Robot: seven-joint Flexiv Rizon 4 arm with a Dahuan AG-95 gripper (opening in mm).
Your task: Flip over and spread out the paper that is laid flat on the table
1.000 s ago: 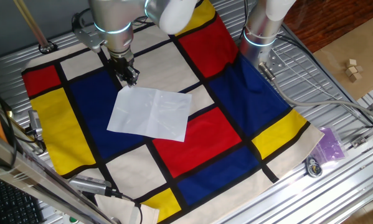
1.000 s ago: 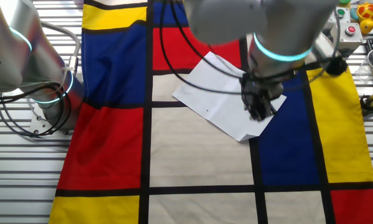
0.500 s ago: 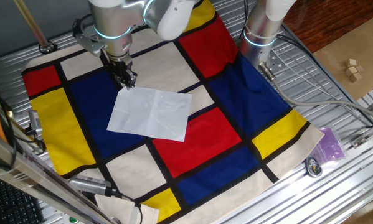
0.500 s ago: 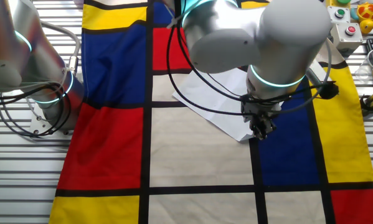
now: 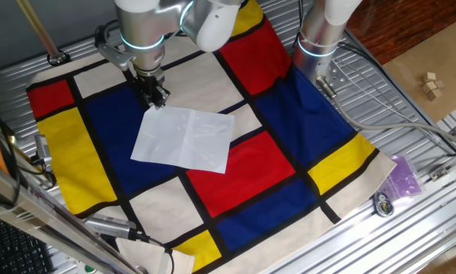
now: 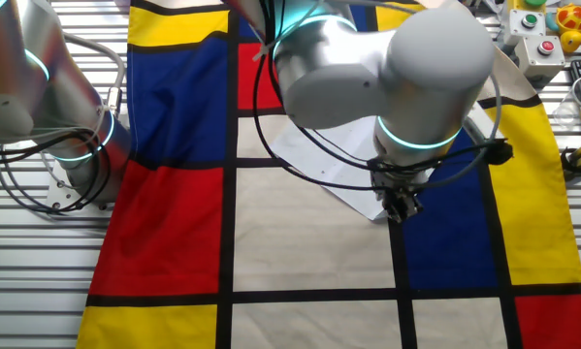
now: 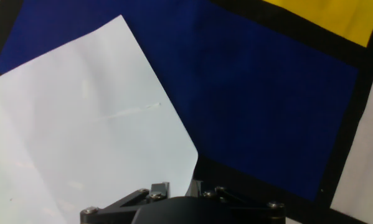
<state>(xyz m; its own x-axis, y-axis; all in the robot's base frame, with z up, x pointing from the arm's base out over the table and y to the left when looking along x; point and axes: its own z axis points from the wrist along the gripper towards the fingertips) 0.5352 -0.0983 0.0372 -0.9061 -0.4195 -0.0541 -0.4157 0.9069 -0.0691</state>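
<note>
The paper [image 5: 184,137] is a white creased sheet lying flat on the cloth-draped table [image 5: 98,122], mostly over cream blocks. It also shows in the other fixed view [image 6: 343,184] and in the hand view [image 7: 80,130]. My gripper [image 5: 157,97] points down at the paper's far corner, just above the cloth. In the other fixed view the gripper [image 6: 400,206] stands right at that corner. In the hand view the gripper [image 7: 179,186] shows only two finger stubs with a narrow gap between them. The paper's corner edge lies at that gap. Nothing is lifted.
A second arm's base [image 5: 319,38] stands on the cloth's far right edge, with cables [image 5: 380,114] trailing over the ribbed metal. A purple bag [image 5: 404,175] and a small round part [image 5: 383,204] lie off the cloth at the right. Tools [image 5: 113,227] lie at the front left.
The gripper has come down at the paper's corner. The paper has not moved.
</note>
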